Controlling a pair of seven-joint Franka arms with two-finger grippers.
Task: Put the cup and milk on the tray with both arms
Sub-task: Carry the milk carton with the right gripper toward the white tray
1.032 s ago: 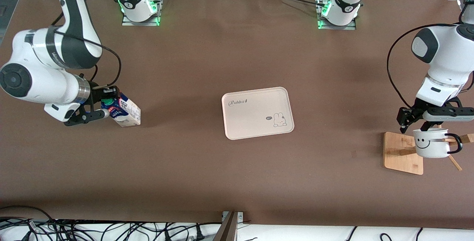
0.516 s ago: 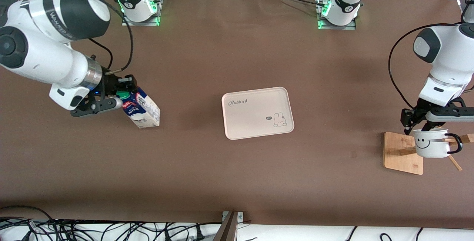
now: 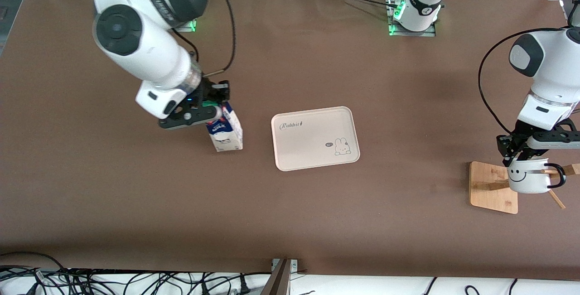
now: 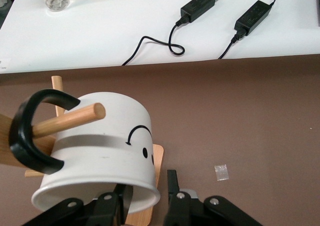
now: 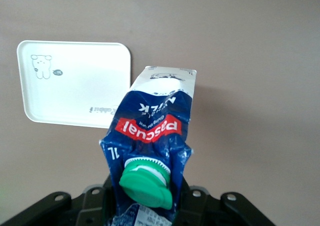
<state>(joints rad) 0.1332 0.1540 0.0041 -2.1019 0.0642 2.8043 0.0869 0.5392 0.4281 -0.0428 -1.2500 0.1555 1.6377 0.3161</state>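
Observation:
My right gripper (image 3: 213,107) is shut on the top of the blue and white milk (image 3: 225,131). It holds the carton tilted over the table, just beside the tray (image 3: 315,138) on the right arm's side. The right wrist view shows the milk (image 5: 155,121), its green cap (image 5: 146,181), the gripper (image 5: 147,201) and the tray (image 5: 75,83). The white smiley cup (image 3: 528,178) hangs by its black handle on a wooden stand's peg. My left gripper (image 3: 521,155) is closing at its rim. In the left wrist view, the gripper (image 4: 147,198) straddles the cup (image 4: 100,151): one finger inside, one outside.
The wooden stand's base (image 3: 491,186) lies at the left arm's end of the table, with pegs (image 4: 70,120) sticking out. A bit of clear tape (image 4: 220,171) lies on the table. Power adapters (image 4: 198,4) and cables lie on a white surface at the table's edge.
My right arm has carried the milk from the right arm's end of the table to just beside the tray. My left gripper has begun to close on the cup's rim.

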